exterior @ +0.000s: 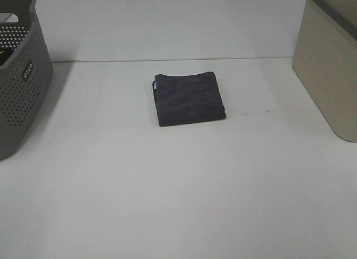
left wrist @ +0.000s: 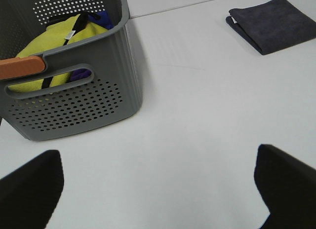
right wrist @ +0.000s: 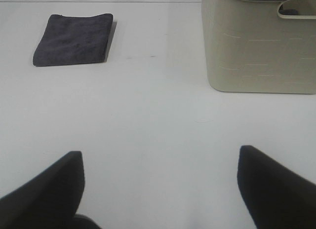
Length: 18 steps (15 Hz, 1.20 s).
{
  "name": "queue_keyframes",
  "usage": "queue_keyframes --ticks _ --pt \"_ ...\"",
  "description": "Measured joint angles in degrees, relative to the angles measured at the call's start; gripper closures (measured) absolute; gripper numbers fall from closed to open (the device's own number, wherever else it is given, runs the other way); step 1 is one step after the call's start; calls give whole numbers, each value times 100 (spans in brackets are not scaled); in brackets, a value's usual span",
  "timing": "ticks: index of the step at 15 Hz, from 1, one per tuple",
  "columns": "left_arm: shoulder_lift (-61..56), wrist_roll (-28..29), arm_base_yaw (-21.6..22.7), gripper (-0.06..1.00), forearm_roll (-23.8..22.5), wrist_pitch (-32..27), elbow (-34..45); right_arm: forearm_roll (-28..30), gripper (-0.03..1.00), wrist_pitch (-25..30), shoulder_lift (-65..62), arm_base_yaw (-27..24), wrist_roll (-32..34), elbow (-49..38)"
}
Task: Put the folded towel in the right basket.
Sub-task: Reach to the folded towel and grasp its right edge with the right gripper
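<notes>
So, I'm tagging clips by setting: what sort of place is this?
Probably a lab test bench staged for laundry sorting: a white table with one folded dark grey towel, a perforated grey basket at its left and a beige basket at its right.

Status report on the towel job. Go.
Left tool open, empty. Right tool open, empty. Folded towel lying flat, ungrasped. Nothing between it and right basket.

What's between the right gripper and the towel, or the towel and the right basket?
Nothing visible. Only bare table lies between the right gripper and the folded towel, and between the towel and the beige basket.
</notes>
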<state>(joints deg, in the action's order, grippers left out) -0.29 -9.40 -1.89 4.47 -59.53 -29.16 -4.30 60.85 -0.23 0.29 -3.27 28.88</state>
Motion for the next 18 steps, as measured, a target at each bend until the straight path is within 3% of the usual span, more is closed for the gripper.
queue_keyframes --ticks 18 --pt "0 0 0 -4 0 0 0 0 18 0 0 0 0 0"
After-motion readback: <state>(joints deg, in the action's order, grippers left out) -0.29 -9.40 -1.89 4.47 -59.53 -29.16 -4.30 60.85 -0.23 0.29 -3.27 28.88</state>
